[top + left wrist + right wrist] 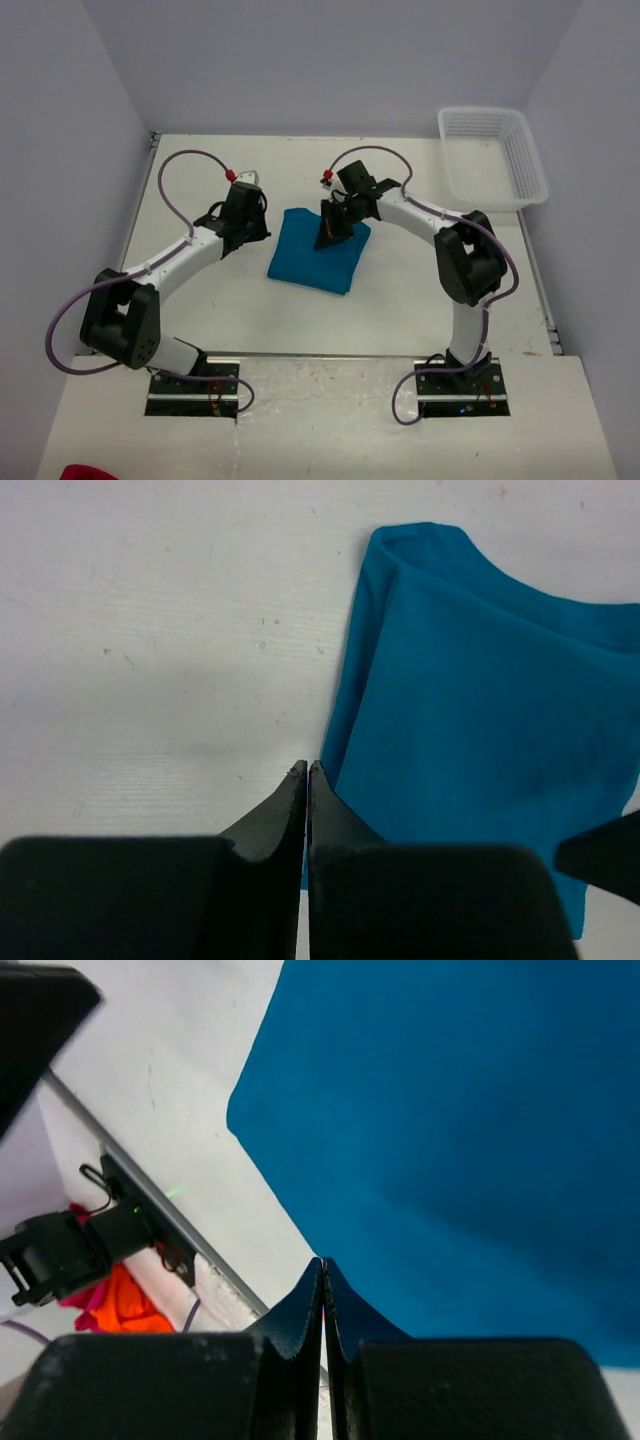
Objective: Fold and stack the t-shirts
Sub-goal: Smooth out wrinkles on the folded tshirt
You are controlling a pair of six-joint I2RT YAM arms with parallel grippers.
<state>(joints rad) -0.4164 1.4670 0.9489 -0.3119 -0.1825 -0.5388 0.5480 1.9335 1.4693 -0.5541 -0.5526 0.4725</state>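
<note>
One teal-blue t-shirt [312, 255] lies folded into a compact rectangle in the middle of the table. My left gripper [266, 228] sits just off the shirt's left edge. In the left wrist view its jaws [307, 768] are pressed together with nothing between them, next to the folded shirt [480, 710]. My right gripper [330, 236] hangs over the shirt's far part, tips pointing down. In the right wrist view it [323, 1263] is shut and empty above the shirt [460, 1130].
A white mesh basket [492, 155] stands at the table's back right corner. A red cloth [85, 472] peeks in at the bottom left. In the right wrist view an orange and pink cloth [120, 1305] lies beyond the table's near edge by an arm mount [70, 1250].
</note>
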